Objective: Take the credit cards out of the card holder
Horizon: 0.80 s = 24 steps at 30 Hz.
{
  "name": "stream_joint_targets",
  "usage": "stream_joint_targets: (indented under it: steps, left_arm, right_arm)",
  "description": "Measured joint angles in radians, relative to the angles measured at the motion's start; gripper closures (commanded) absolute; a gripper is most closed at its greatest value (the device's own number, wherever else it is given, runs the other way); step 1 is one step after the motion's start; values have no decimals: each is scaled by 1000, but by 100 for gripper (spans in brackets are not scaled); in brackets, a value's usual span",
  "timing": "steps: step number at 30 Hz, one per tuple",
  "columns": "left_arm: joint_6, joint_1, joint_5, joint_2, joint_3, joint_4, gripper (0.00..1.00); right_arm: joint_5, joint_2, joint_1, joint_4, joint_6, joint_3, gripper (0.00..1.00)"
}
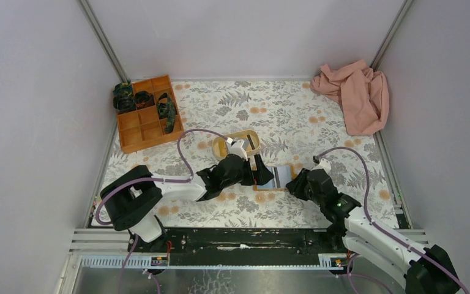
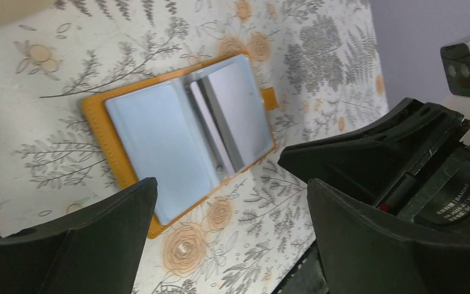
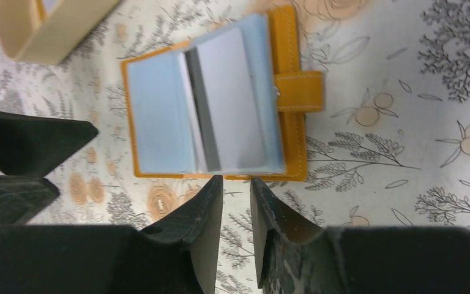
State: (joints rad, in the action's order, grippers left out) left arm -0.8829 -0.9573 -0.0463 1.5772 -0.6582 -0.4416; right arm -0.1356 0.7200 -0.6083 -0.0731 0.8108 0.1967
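The card holder (image 1: 278, 176) lies unfolded on the floral table cover, orange-tan outside and light blue inside (image 2: 159, 138), with its snap tab (image 3: 300, 92) pointing away from the left arm. Grey credit cards (image 3: 229, 104) sit in its sleeves by the fold (image 2: 232, 107). My left gripper (image 1: 263, 176) is at the holder's left edge, jaws wide open with nothing between them (image 2: 231, 187). At the holder's right edge, my right gripper (image 1: 294, 184) has its jaws a narrow gap apart, empty, with the tips just short of the leather rim (image 3: 235, 180).
A beige oval tray (image 1: 237, 144) stands just behind the left gripper. An orange compartment box (image 1: 145, 113) with dark straps sits at the back left. A pink cloth (image 1: 355, 92) lies crumpled at the back right. Walls enclose the table on three sides.
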Motion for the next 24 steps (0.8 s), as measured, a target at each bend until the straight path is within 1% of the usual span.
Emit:
stream_joint_targets:
  steps: [5, 9, 14, 18, 23, 24]
  left_arm:
    - [-29, 0, 42, 0, 2, -66, 6]
    - [-69, 0, 53, 14, 17, -146, 6]
    - [-121, 0, 80, 106, 21, -256, 7]
    - [-146, -2, 87, 168, 21, -301, 7]
    - [-156, -2, 87, 194, 20, -335, 8]
    - [-156, -2, 87, 200, 18, -340, 9]
  right_arm:
    - [-2, -26, 6, -3, -21, 24, 69]
    - [5, 60, 58, 34, -36, 33, 70]
    - [29, 201, 119, 97, -55, 37, 70]
    - [48, 241, 127, 132, -70, 56, 70]
    - [51, 252, 130, 176, -79, 60, 70]
    - [51, 258, 131, 185, -79, 60, 70]
